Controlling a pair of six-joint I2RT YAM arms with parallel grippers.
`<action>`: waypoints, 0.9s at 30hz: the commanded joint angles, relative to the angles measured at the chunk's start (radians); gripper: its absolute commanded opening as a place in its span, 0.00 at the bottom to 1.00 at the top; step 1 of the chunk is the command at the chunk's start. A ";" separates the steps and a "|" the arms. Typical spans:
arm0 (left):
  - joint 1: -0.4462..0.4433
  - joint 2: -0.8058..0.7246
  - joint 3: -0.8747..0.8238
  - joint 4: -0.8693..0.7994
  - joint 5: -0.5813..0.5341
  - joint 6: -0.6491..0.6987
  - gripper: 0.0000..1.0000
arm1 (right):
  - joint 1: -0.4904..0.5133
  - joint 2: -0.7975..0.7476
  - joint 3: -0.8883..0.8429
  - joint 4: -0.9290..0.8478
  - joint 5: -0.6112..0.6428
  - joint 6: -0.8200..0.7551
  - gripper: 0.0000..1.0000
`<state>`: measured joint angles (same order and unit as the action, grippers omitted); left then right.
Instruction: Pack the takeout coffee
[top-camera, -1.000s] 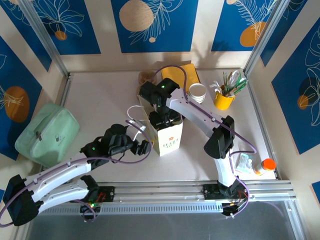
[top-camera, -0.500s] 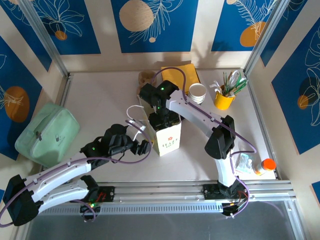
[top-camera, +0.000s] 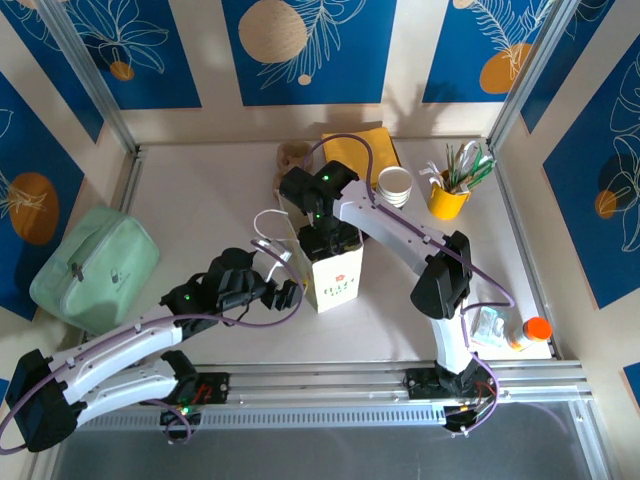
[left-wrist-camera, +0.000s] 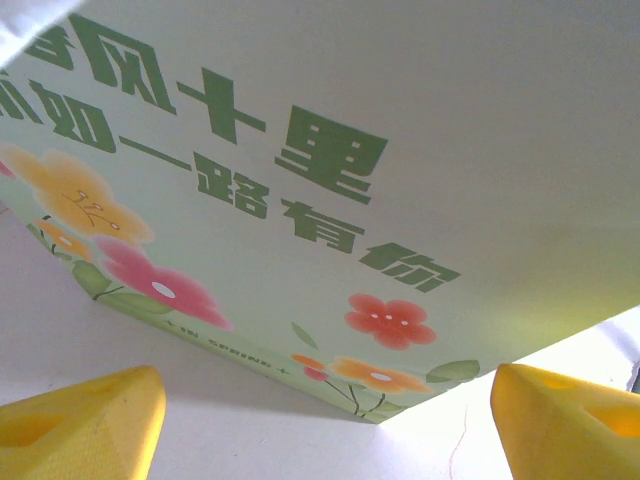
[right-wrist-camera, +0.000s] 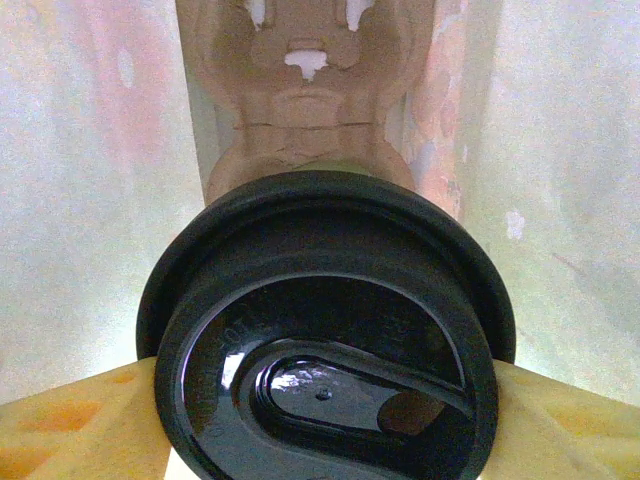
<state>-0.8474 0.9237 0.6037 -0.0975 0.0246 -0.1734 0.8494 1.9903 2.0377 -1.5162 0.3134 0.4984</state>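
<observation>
Workspace, top view
- A white paper bag (top-camera: 337, 278) stood upright near the middle of the table (top-camera: 200, 200), its printed face toward the near edge.
- A green pouch (top-camera: 95, 265) lay at the left edge.
- A stack of white cups (top-camera: 396, 185) and a yellow mug (top-camera: 447, 200) holding utensils stood near the far right corner. A yellow cloth (top-camera: 362, 148) lay at the far edge.
- An orange-capped bottle (top-camera: 527, 332) stood at the near right corner.

Right arm
- The arm reached from the near right over the bag, with its wrist pointed down into the open top.
- In the right wrist view, the right gripper (right-wrist-camera: 322, 440) held the coffee (right-wrist-camera: 325, 330). One yellow finger (right-wrist-camera: 70, 425) pressed each side of the cup just under the black lid.
- The coffee sat upright inside the bag, lid toward the camera, with the bag's pale walls on both sides.
- A brown pulp carrier (right-wrist-camera: 305, 90) lay below the cup on the bag floor. Whether the cup touched it could not be determined.

Left arm
- The left gripper (left-wrist-camera: 325, 430) was raised above the table, just beside the bag's left near corner.
- Its fingers were spread wide with nothing between them.
- The left wrist view faced a bag panel printed with green characters and flowers. Contact between the fingertips and the bag could not be determined.
</observation>
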 joint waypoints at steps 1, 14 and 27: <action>-0.007 -0.003 0.001 -0.005 -0.006 0.014 0.85 | -0.003 -0.044 -0.005 -0.029 -0.013 0.018 0.71; -0.006 0.021 0.006 0.008 -0.005 0.014 0.85 | -0.008 -0.076 -0.052 0.004 -0.030 0.017 0.71; -0.007 0.013 0.008 0.004 -0.001 0.012 0.85 | -0.009 -0.084 -0.089 0.059 -0.043 0.002 0.71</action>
<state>-0.8474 0.9455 0.6037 -0.0971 0.0250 -0.1738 0.8436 1.9511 1.9667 -1.4643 0.3050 0.4984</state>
